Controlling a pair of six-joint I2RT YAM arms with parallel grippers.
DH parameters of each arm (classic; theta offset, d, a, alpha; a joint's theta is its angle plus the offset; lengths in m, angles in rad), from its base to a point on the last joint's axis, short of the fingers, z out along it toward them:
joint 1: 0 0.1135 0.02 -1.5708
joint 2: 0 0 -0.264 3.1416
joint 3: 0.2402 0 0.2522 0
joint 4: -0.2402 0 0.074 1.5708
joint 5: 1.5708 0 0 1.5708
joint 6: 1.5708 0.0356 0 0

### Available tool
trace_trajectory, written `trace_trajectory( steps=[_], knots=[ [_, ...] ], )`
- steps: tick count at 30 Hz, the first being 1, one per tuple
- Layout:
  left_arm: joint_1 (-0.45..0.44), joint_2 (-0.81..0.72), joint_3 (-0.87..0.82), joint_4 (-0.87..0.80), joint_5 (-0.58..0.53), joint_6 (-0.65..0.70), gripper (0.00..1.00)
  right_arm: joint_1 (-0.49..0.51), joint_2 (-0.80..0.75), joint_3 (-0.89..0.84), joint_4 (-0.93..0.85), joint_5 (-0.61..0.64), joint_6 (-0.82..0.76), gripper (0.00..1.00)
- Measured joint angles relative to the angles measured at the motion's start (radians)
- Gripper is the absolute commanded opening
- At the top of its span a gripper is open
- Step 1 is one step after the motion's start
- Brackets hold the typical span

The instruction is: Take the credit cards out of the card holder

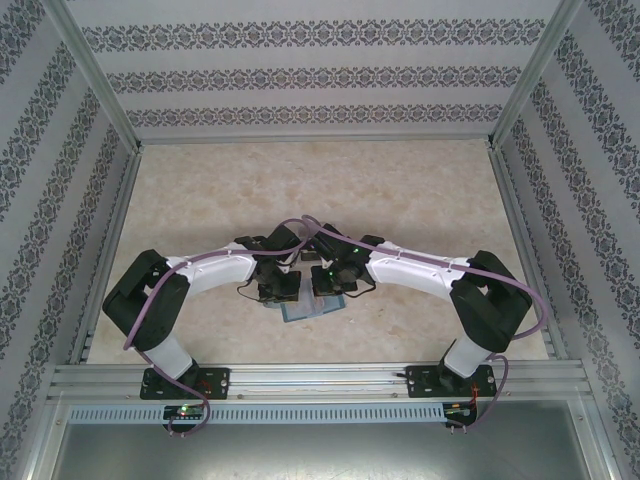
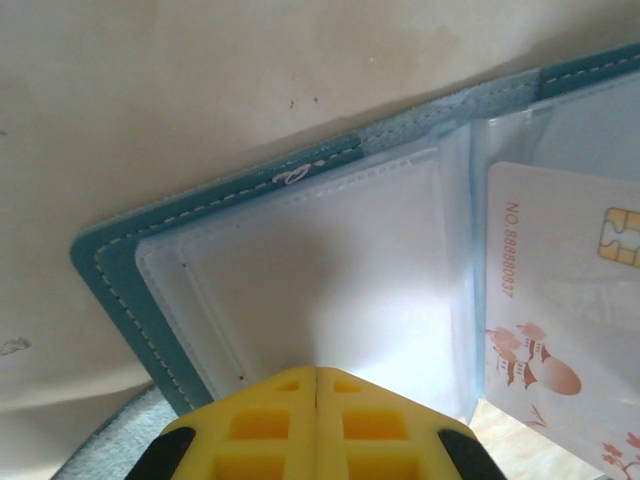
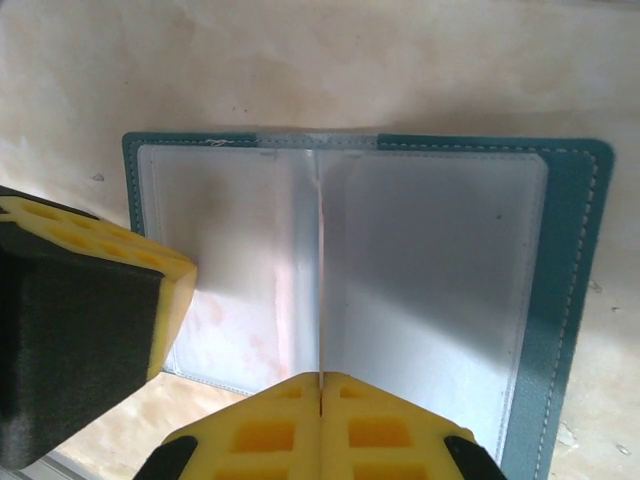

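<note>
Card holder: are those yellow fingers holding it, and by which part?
The right fingers look shut on a clear sleeve page of the card holder, at its near edge. Whether the left fingers grip or press cannot be told.

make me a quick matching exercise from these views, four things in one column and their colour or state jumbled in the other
Column one
1. card holder
2. credit card
3. left pincer
4. table

Column two
a. yellow fingers pressed together
b. teal-blue with pale stitching along the edge
c. beige and marbled
d. white with a gold chip

Right pairs: 1-b, 2-d, 3-a, 4-c
</note>
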Motion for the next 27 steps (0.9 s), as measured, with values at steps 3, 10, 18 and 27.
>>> trace_trajectory(
  steps=[3,10,18,27],
  knots=[
    [0.0,-0.007,0.0,0.0,0.0,0.0,0.0,0.0,-0.004,0.0,-0.02,0.019,-0.001,0.0],
    [0.0,-0.012,0.0,-0.001,0.0,0.0,0.0,0.0,-0.016,0.0,-0.062,0.051,0.0,0.0],
    [0.0,-0.012,0.003,-0.008,-0.001,0.002,0.0,-0.001,-0.05,0.0,-0.077,0.06,-0.001,0.0],
    [0.0,-0.012,0.005,-0.01,-0.004,0.004,0.0,-0.046,-0.111,0.027,-0.084,0.036,-0.117,0.02]
  ],
)
